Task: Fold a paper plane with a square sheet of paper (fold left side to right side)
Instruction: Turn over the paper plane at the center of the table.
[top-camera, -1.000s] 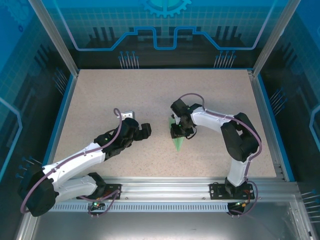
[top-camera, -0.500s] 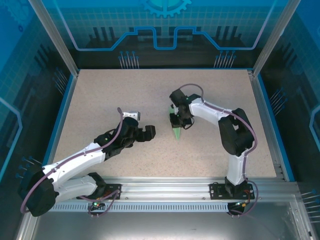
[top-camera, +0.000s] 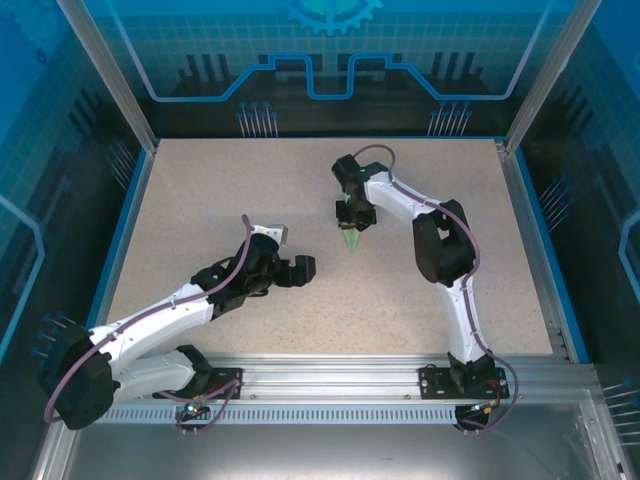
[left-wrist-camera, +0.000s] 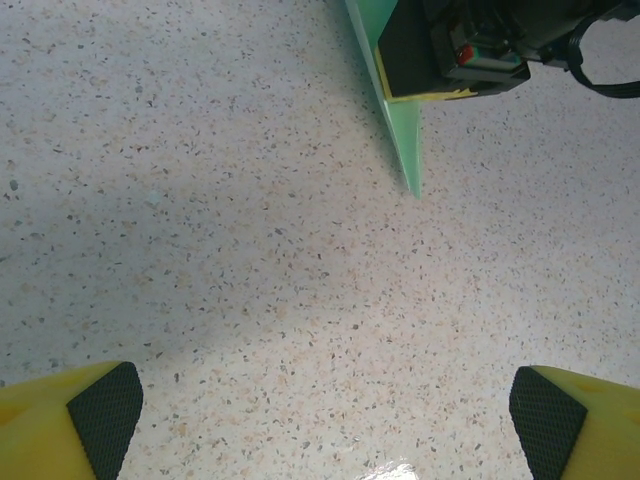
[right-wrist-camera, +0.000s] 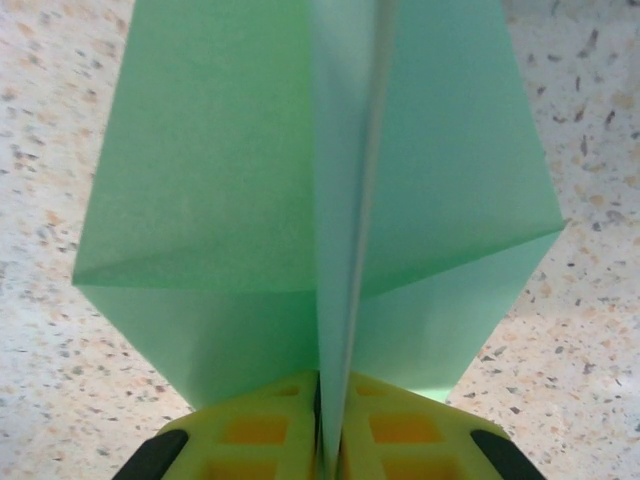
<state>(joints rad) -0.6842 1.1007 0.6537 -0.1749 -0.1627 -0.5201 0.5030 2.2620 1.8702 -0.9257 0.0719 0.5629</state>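
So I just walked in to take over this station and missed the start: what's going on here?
The right gripper is shut on the paper plane, pinching it along its centre crease with the folded wings spread to either side. The plane's point aims back toward the arm bases; whether it touches the speckled table is unclear. The left gripper is wide open and holds nothing, well above the table beside the plane and apart from it.

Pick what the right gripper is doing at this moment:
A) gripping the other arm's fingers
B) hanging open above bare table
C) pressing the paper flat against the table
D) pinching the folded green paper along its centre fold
D: in the right wrist view the right gripper is shut on the paper plane, clamped along its upright centre fold.
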